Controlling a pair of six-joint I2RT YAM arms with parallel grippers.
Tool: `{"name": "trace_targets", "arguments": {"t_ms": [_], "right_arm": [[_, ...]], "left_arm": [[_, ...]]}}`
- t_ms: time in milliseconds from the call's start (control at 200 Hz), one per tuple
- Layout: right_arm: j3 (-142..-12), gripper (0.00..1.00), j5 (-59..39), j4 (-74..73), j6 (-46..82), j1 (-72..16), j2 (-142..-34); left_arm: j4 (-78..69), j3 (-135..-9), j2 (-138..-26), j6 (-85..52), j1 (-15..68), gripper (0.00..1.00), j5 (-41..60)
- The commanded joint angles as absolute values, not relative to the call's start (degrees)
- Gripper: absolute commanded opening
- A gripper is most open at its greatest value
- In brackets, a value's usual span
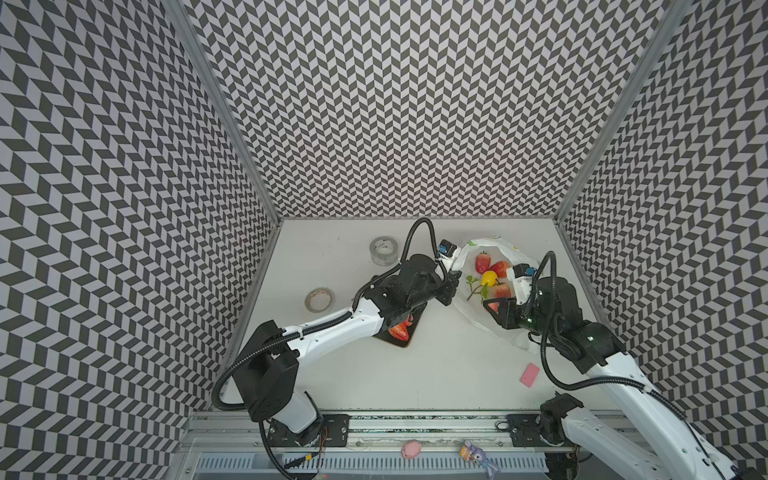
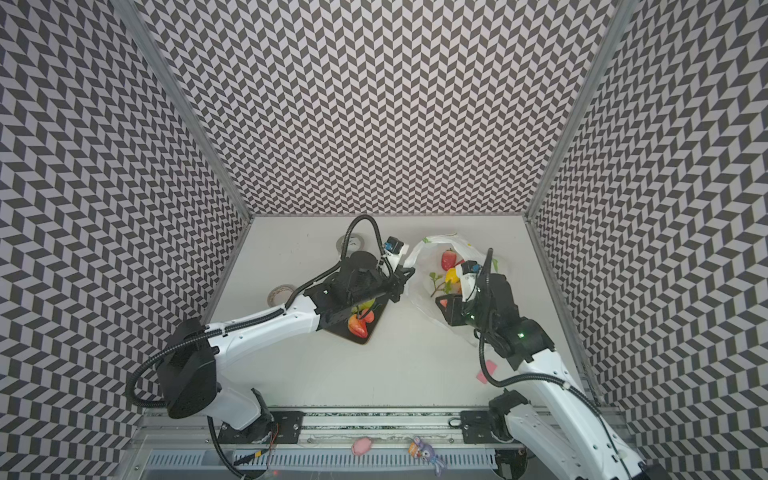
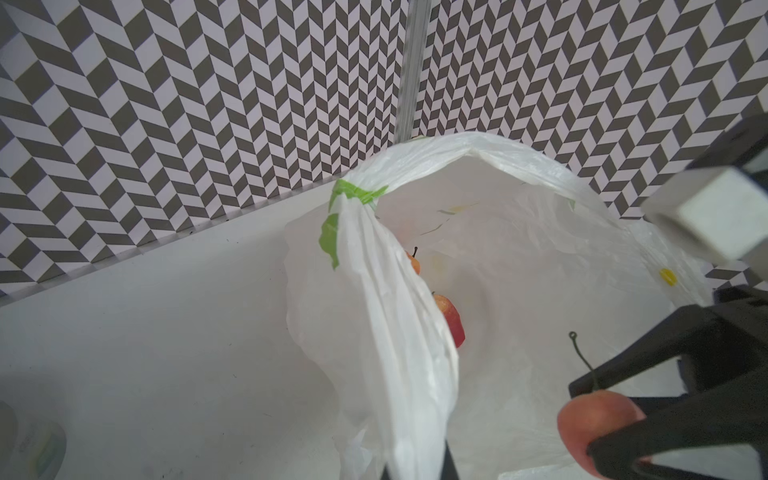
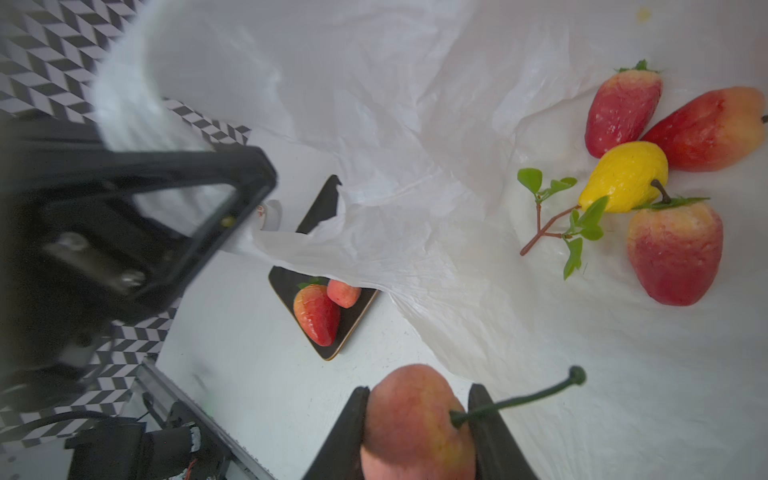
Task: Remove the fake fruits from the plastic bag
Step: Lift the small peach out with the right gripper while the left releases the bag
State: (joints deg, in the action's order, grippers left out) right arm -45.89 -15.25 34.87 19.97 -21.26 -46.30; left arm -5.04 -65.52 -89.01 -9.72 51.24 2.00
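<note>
While the left gripper (image 3: 417, 471) pinches the plastic bag (image 3: 540, 232), the right gripper's (image 4: 417, 395) clamped on a peach (image 4: 415, 432). The tray's (image 4: 355, 324) left of it, mid-desk (image 1: 415, 374).

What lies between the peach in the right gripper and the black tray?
Only bare table lies between the peach and the black tray, as the right wrist view shows.

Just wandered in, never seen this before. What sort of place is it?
Probably a robot test booth: a left arm and right arm bolted to a rail, zigzag-patterned walls on three sides, and a white table with fake fruits and a bag.
</note>
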Motion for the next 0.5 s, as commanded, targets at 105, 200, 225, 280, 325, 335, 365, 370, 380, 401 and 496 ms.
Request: {"name": "trace_targets", "arguments": {"t_ms": [105,200,225,280,325,335,365,370,380,401,496], "right_arm": [[-51.7,0.3,-15.4,41.0,20.5,-21.5,-41.8],[-55.4,0.31,-15.6,41.7,20.0,-21.5,-41.0],[-56.6,0.31,-16.0,42.3,19.7,-21.5,-41.3],[-59.2,0.31,-16.8,43.0,19.0,-21.5,-41.9],[-61.3,0.31,-17.7,43.4,18.3,-21.5,-42.6],[-61.7,0.31,-17.9,43.4,18.3,-21.5,-42.8],[-63.0,0.31,-18.6,43.3,17.8,-21.5,-43.3],[-63.3,0.31,-18.7,43.3,17.7,-21.5,-43.4],[-63.7,0.31,-18.9,43.2,17.6,-21.5,-43.6],[-64.6,0.31,-19.5,43.2,17.3,-21.5,-44.0],[-69.3,0.31,-20.9,42.5,15.8,-21.9,-47.1]], "left_arm": [[-6.1,-65.3,-86.3,-8.9,51.6,0.47,4.4],[-6.6,-64.2,-84.0,-8.3,51.6,0.56,5.6],[-6.7,-63.9,-83.3,-8.1,51.6,0.6,6.0],[-6.9,-62.9,-81.4,-7.7,51.7,0.78,6.6],[-6.8,-61.8,-79.6,-7.3,51.8,0.94,6.9],[-6.7,-61.6,-79.1,-7.2,51.8,0.97,6.8],[-6.1,-61.1,-77.8,-7.1,51.8,1.0,6.4],[-6.0,-61.1,-77.5,-7.1,51.9,1.0,6.2],[-5.8,-61.0,-77.1,-7.1,51.9,1.0,6.0],[-5.2,-60.7,-76.2,-7.1,52.0,1.0,5.4],[-3.7,-58.8,-70.7,-8.1,51.9,1.0,1.0]]}}
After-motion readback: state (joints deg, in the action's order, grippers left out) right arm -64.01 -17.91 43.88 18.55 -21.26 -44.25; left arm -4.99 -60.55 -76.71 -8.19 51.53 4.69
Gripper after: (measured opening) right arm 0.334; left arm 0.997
